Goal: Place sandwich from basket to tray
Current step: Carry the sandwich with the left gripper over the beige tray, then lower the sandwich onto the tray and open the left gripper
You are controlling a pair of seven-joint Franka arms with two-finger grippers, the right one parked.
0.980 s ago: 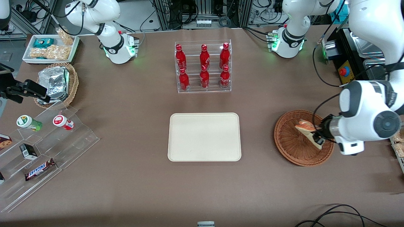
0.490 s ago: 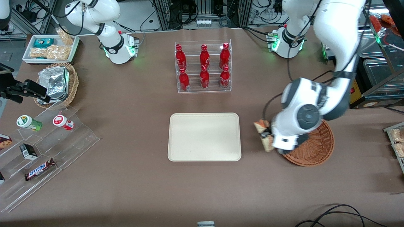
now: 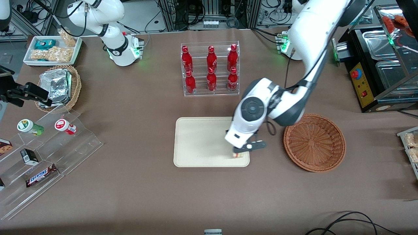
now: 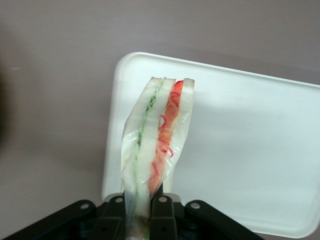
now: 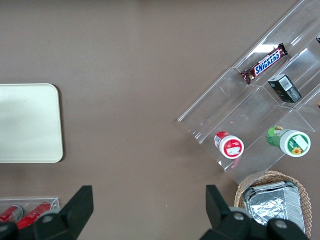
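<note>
The end effector (image 3: 241,152) hangs over the tray (image 3: 199,143), above the tray's corner nearest the basket (image 3: 314,142) and nearest the front camera. Its two fingers (image 4: 161,210) are clamped on the sandwich (image 4: 157,145), pinching the wedge at one end so that most of it juts out past the fingertips with the bread slices and the green and orange-red filling edge-on to the wrist camera. In the front view only a small pale bit of the sandwich shows under the arm, just inside the tray's rim. The basket sits on the tabletop (image 3: 209,195) beside the tray, toward the working arm's end, and nothing is in it.

Judged from this, the carry is almost over and what remains is the lowering and release. The main risk lies in the position: the sandwich is held over the very edge of the tray instead of its middle, so a release here could leave the wedge straddling the low rim or tipping off onto the tabletop. A second risk comes from the grip itself. The sandwich looks soft and is wrapped in thin clear film, and it is held by one end only; if it is dropped from a height it may land on edge and fall over toward the rim, or the film may cling to a finger and drag the wedge as the fingers part.
</note>
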